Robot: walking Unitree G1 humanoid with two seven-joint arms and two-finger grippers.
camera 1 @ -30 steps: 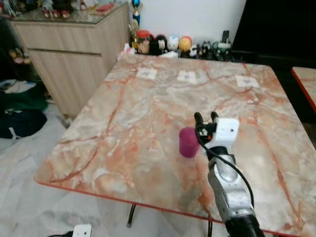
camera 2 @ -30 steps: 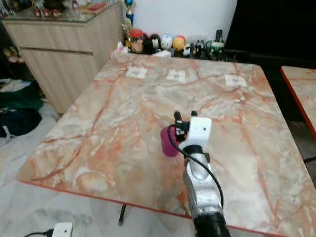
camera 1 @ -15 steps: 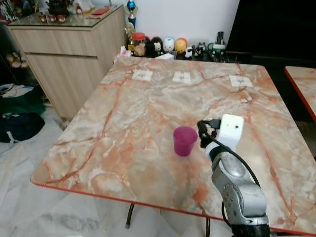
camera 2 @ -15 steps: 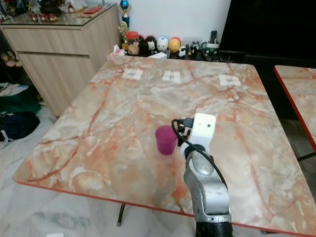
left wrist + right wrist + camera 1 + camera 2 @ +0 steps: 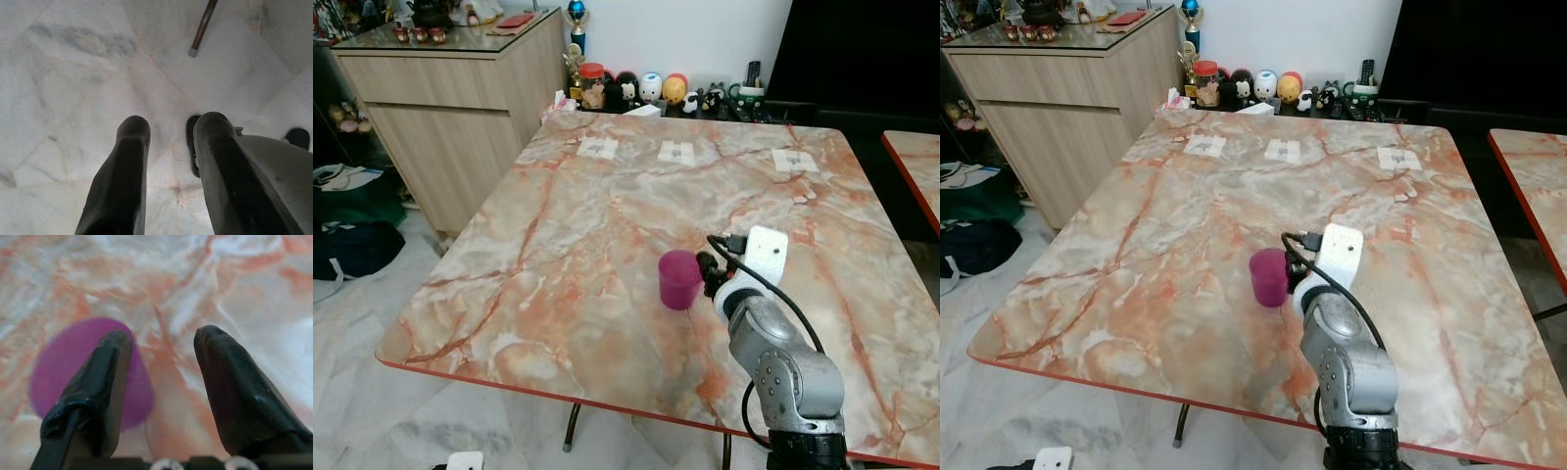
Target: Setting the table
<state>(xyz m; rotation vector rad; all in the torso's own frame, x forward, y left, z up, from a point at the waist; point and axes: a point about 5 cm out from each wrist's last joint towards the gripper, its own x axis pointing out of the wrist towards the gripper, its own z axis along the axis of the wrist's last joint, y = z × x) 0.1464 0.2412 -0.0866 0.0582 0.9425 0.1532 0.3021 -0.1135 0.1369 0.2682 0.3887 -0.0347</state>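
- Left eye view: a purple cup [image 5: 680, 278] stands upright on the marble table [image 5: 587, 235], about in the middle of its near half. The right gripper [image 5: 709, 268] is just beside the cup, on the cup's right side. I cannot tell from here whether it touches the cup.
- Right eye view: it is the same scene. Three small paper cards [image 5: 1281, 150] lie in a row near the far edge of the table, well apart from the cup. A wooden cabinet [image 5: 1067, 108] stands on the far left.
- Left wrist view: the left gripper [image 5: 168, 132] hangs idle over the pale floor tiles [image 5: 73, 73]. Its fingers are spread and hold nothing.
- Right wrist view: the right gripper's fingers [image 5: 230, 382] are apart and empty. The cup lies behind one finger, not in the gap between the two, so it is not grasped.
- My judgement: the cup is not yet grasped, and the step in hand is to grasp it cleanly. To do this well, keep the fingers wide and bring the gripper straight in around the cup, because a sideways move could knock this light cup over.
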